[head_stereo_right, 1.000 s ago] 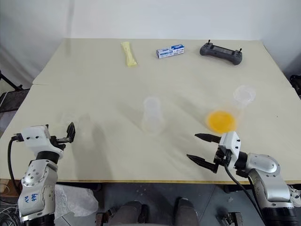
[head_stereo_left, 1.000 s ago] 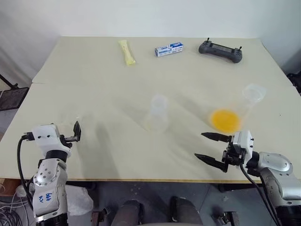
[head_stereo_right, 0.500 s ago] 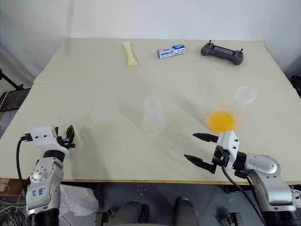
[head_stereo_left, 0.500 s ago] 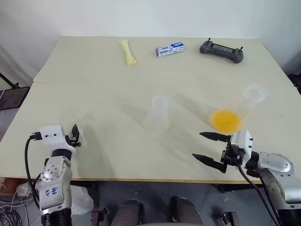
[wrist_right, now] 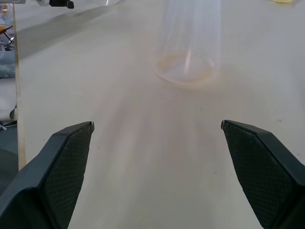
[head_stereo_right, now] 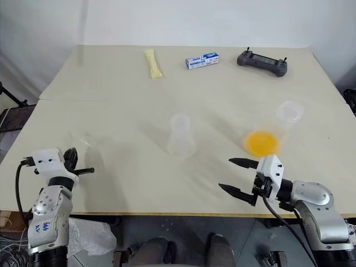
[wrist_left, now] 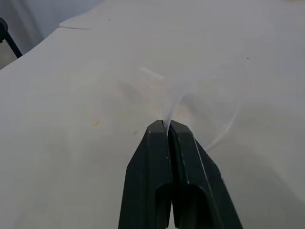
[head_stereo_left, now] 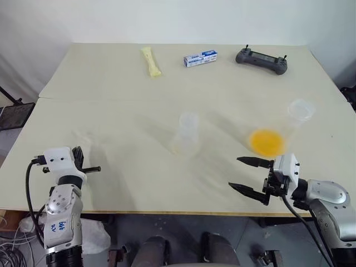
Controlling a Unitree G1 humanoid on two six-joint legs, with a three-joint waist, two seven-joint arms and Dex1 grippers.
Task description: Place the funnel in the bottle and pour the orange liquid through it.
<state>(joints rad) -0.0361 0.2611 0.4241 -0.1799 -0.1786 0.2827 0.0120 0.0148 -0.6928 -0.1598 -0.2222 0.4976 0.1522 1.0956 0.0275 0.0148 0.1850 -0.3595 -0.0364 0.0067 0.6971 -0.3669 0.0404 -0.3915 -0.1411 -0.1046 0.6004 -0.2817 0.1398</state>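
The funnel, clear and faint, lies on the table near its left front edge. My left gripper is shut on the funnel's thin rim, which rises from between the fingertips. The bottle, a clear conical flask, stands mid-table and also shows in the right wrist view. The orange liquid pools in the base of a clear wide-mouthed container at the right. My right gripper hovers open and holds nothing, in front of that container, and points left towards the bottle.
Along the far edge lie a pale yellow packet, a blue-and-white box and a dark controller. A seam crosses the table's left side. The front edge runs just under both grippers.
My left gripper has gone from wide open to shut, closing on the funnel's rim. The right gripper has stayed open in the same place.
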